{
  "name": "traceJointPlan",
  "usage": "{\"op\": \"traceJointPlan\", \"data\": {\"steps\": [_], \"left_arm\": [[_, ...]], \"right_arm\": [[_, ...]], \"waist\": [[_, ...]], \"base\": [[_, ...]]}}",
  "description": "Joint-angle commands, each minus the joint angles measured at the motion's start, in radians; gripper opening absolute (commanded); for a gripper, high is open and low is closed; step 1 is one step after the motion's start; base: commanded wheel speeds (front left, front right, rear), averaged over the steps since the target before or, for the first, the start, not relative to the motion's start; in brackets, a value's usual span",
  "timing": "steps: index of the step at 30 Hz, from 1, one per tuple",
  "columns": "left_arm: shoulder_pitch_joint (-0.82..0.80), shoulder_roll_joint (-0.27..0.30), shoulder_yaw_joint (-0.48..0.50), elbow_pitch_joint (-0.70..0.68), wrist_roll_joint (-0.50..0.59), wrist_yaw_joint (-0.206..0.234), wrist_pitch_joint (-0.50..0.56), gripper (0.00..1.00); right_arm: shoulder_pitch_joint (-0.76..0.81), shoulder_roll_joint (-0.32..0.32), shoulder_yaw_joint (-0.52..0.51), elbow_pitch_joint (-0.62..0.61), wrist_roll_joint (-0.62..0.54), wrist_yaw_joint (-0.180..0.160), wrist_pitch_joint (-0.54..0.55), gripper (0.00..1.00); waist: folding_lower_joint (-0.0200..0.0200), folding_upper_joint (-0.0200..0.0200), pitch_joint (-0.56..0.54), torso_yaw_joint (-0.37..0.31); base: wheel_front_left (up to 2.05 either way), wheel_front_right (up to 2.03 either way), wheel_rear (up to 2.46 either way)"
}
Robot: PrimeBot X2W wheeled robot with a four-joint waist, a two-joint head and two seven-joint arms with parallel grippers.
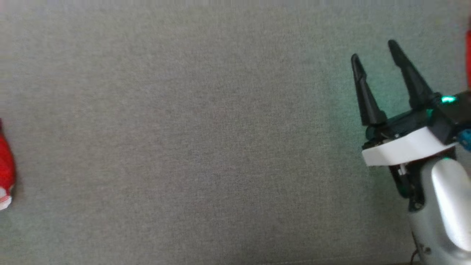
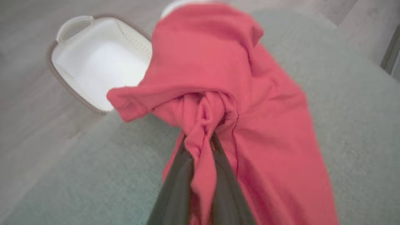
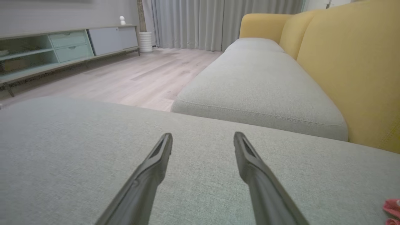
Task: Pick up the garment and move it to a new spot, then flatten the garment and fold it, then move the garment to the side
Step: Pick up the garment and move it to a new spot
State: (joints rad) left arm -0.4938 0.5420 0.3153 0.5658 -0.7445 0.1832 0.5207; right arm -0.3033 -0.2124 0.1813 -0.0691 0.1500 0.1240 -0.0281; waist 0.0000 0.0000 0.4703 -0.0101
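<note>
The left gripper (image 2: pixel 201 140) is clenched on a bunched fold of the red garment (image 2: pixel 218 62). The rest of the cloth drapes loose past its fingers above the grey seat cushion (image 2: pixel 343 109), likely so it can be carried clear of the white laundry basket (image 2: pixel 93 65) on the floor beside it. The right gripper (image 1: pixel 373 51) hovers over bare cushion, fingers spread with nothing between them, seemingly kept ready to take a second edge for flattening.

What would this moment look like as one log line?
left gripper: shut on garment | right gripper: open, empty | stage: pickup
</note>
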Motion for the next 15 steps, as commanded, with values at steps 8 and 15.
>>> {"op": "traceJointPlan", "data": {"steps": [8,15], "left_arm": [[-0.078,0.171,-0.044,-0.285,0.074,-0.071,-0.034,0.0],[-0.193,0.116,-0.21,-0.53,0.076,-0.124,0.03,0.0]], "right_arm": [[0.059,0.036,0.034,0.06,0.036,0.007,-0.053,1.0],[0.105,0.052,0.019,0.083,0.047,0.007,-0.061,1.0]], "waist": [[0.0,0.0,-0.252,0.001],[0.0,0.0,-0.355,-0.05]], "base": [[0.0,0.0,0.0],[0.0,0.0,0.0]]}}
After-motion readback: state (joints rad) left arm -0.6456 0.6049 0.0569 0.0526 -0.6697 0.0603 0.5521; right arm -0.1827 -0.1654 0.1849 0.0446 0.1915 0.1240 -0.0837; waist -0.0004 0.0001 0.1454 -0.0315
